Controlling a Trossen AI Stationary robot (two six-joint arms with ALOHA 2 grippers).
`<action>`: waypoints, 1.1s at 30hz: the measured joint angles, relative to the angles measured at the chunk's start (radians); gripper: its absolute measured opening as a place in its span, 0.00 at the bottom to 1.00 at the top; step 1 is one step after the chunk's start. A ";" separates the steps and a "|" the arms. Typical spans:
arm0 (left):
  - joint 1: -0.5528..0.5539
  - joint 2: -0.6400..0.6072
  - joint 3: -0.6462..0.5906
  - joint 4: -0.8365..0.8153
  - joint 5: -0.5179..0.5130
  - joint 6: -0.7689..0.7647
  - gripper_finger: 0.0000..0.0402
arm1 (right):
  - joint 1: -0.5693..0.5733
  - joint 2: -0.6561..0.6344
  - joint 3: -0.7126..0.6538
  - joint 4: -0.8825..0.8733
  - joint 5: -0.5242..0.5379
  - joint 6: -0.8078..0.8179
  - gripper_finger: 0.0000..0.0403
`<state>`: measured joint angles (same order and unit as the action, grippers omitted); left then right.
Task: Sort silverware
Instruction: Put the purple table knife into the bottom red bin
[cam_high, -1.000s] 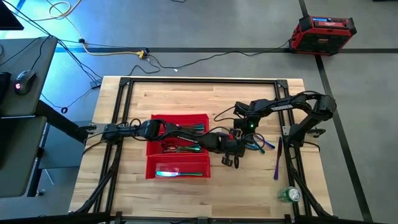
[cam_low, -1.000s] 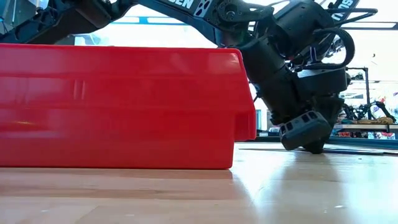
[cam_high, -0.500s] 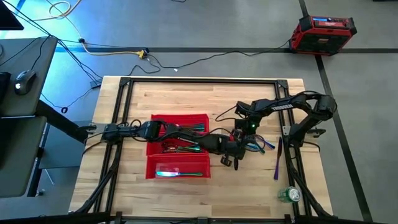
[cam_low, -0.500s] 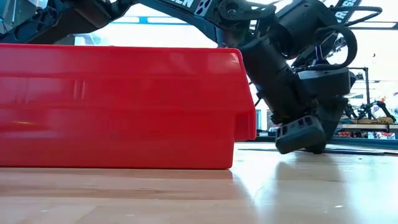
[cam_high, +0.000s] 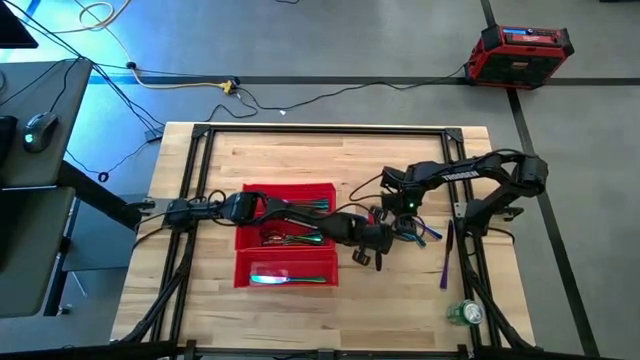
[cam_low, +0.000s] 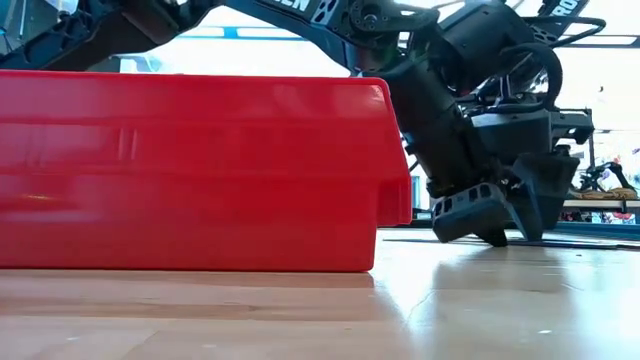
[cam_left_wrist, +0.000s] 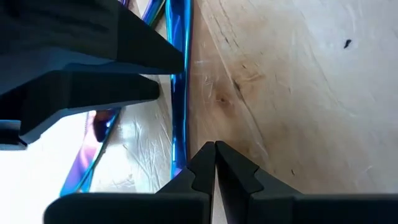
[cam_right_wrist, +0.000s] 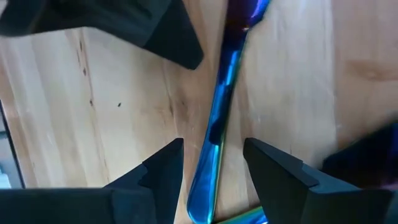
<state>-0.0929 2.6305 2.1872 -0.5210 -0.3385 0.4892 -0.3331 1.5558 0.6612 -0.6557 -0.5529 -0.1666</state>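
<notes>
Jaws of my right gripper (cam_right_wrist: 211, 180) are straddling, open, a thin, slippery blue utensil handle (cam_right_wrist: 222, 93); left gripper (cam_left_wrist: 214, 163) is closed, empty.

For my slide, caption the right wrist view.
Right hand, fingers open, straddles a blue utensil handle lying on the wooden table.

Silverware (cam_right_wrist: 221, 118) glossy iridescent metal; tray (cam_low: 190, 170) smooth red plastic; table (cam_high: 300, 165) pale wood.
</notes>
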 joint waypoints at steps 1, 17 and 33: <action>0.003 0.000 0.000 0.008 0.006 0.000 0.00 | -0.004 0.000 -0.004 0.008 -0.002 0.007 0.41; 0.006 0.033 -0.001 0.139 -0.025 0.048 0.00 | -0.028 -0.006 -0.201 0.329 -0.225 0.143 0.41; -0.022 0.017 0.002 0.068 -0.052 -0.008 0.00 | -0.029 -0.094 -0.222 0.377 -0.128 0.554 0.41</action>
<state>-0.1146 2.6476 2.1891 -0.4533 -0.3909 0.4807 -0.3617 1.4614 0.4390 -0.2784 -0.6807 0.3877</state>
